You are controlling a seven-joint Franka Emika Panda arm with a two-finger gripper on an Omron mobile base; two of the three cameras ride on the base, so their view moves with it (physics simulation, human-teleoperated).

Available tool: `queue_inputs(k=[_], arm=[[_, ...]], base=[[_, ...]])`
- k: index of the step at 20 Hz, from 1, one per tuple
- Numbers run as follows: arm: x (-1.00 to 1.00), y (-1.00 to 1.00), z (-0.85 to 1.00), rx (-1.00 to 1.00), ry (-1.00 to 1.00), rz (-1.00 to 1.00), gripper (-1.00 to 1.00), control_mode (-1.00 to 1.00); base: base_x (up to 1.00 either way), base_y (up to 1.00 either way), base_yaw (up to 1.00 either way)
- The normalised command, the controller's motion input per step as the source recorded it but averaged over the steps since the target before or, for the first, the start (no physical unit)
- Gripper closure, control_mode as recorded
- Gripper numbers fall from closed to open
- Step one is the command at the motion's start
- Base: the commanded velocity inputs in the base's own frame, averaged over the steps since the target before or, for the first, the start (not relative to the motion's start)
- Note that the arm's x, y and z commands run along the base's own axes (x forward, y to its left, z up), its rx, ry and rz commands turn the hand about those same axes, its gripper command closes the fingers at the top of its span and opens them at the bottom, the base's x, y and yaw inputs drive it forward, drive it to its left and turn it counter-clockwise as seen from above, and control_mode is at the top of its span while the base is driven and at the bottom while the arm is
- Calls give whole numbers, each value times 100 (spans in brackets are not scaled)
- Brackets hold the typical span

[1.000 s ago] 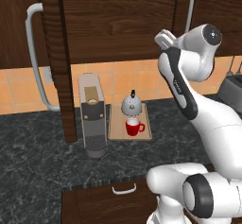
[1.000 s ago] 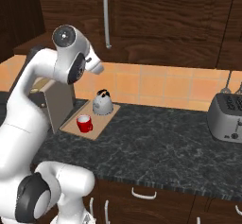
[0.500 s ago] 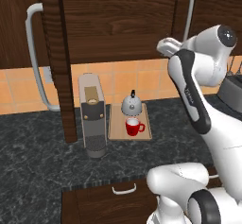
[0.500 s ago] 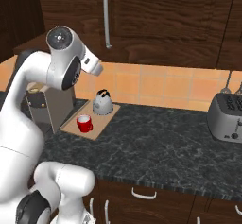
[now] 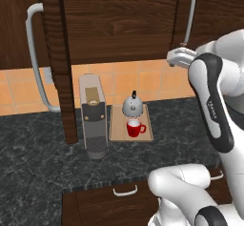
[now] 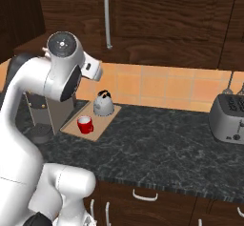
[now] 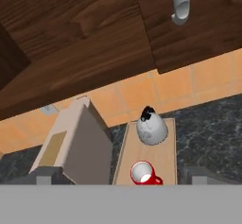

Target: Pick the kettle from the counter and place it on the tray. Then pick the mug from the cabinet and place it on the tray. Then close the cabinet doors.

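Note:
The silver-grey kettle (image 5: 132,106) and the red mug (image 5: 135,128) both stand on the light-wood tray (image 5: 145,133) on the dark counter (image 5: 43,163). They show again in the right base view as kettle (image 6: 103,104), mug (image 6: 85,124) and tray (image 6: 106,123). My gripper (image 5: 178,57) hangs high above the counter, just below the right cabinet door's bar handle (image 5: 190,15). In the hand view the fingertips (image 7: 47,175) stand wide apart, open and holding nothing, over kettle (image 7: 151,126) and mug (image 7: 143,173). The left cabinet door (image 5: 59,63) stands open, edge-on; the right door looks shut.
A tall grey-beige coffee machine (image 5: 93,115) stands just left of the tray. A silver toaster (image 6: 228,120) sits at the counter's far right. Orange tiles back the counter, and drawers with small handles (image 5: 125,190) run below its front edge.
The arm has swung rightward in the left base view and the hand has dropped slightly, closer under the right door's handle. Kettle, mug and tray have not moved. The gripper stays open.

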Motion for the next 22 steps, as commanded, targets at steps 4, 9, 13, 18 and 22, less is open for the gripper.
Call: queue_inputs(k=[4, 9, 13, 18, 22], arm=[[-51, 0, 0, -6, 1, 15, -100, -100], [-51, 1, 0, -10, 0, 14, -100, -100], [-46, 23, 0, -9, 0, 15, -100, -100], [-43, 52, 0, -28, -37, 38, -100, -100], [-59, 53, 0, -33, -60, 36, -100, -100]], base=[[0, 0, 0], [0, 0, 0], [0, 0, 0], [0, 0, 0], [0, 0, 0]])
